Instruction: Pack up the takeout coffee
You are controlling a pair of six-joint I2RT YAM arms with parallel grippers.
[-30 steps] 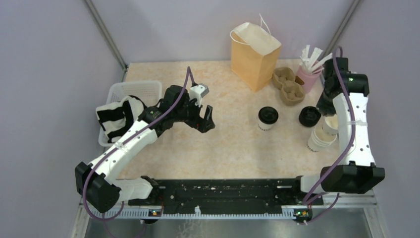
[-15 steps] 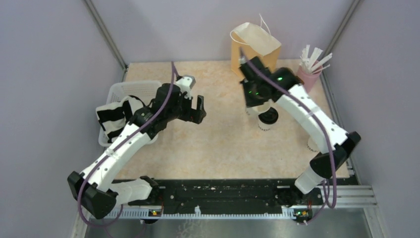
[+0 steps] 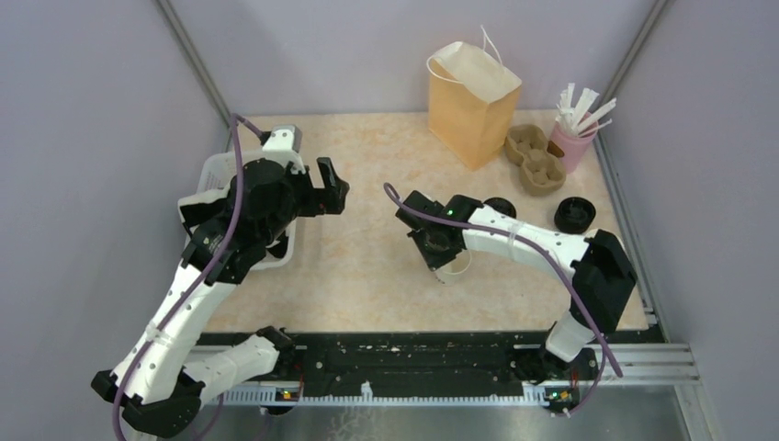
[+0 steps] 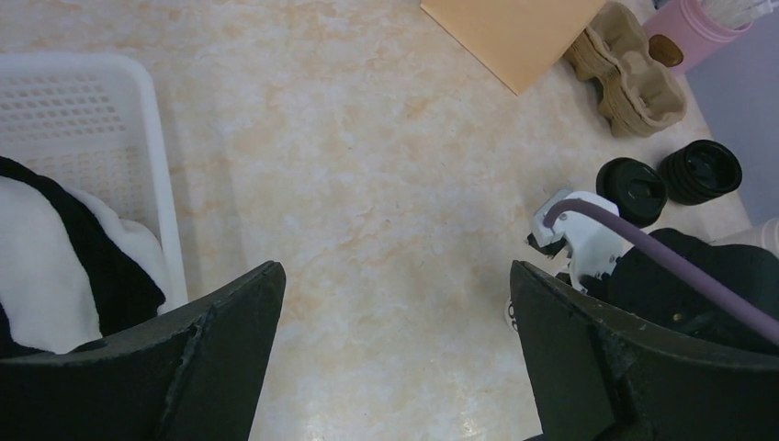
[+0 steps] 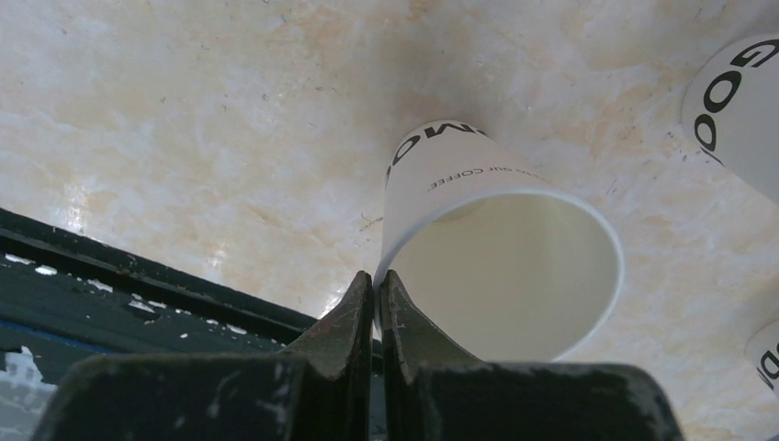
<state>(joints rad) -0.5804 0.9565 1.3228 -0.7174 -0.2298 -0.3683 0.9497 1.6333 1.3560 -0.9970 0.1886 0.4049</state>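
Eyes on the takeout coffee (image 3: 499, 206). Its black lid shows, but the white body is mostly hidden behind the right arm. It stands on the table (image 3: 367, 276) a little right of centre.

At its 3 o'clock, near but apart, sits a stack of black lids (image 3: 574, 214). Up at 12 o'clock the brown paper bag (image 3: 473, 106) stands upright, mouth open. At 1 o'clock lies the cardboard cup carrier (image 3: 536, 158), and just past that is the pink cup (image 3: 571, 142) bristling with white wrapped straws.

Down at the coffee's 7 o'clock is the right gripper (image 5: 378, 280). Its fingers are pressed together with the rim of a lidless white cup (image 5: 501, 257) pinched between them. The cup is empty, with black lettering on its side, and its mouth tips toward the wrist camera. Whether its base touches the table, I cannot tell.

Swing across to 9 o'clock, well apart from the coffee, and there is the left gripper (image 4: 395, 271) — raised above the table, jaws spread wide over bare tabletop. Beside it, at the table's left edge, the white basket (image 4: 110, 101) holds a black-and-white striped cloth (image 4: 41, 276).
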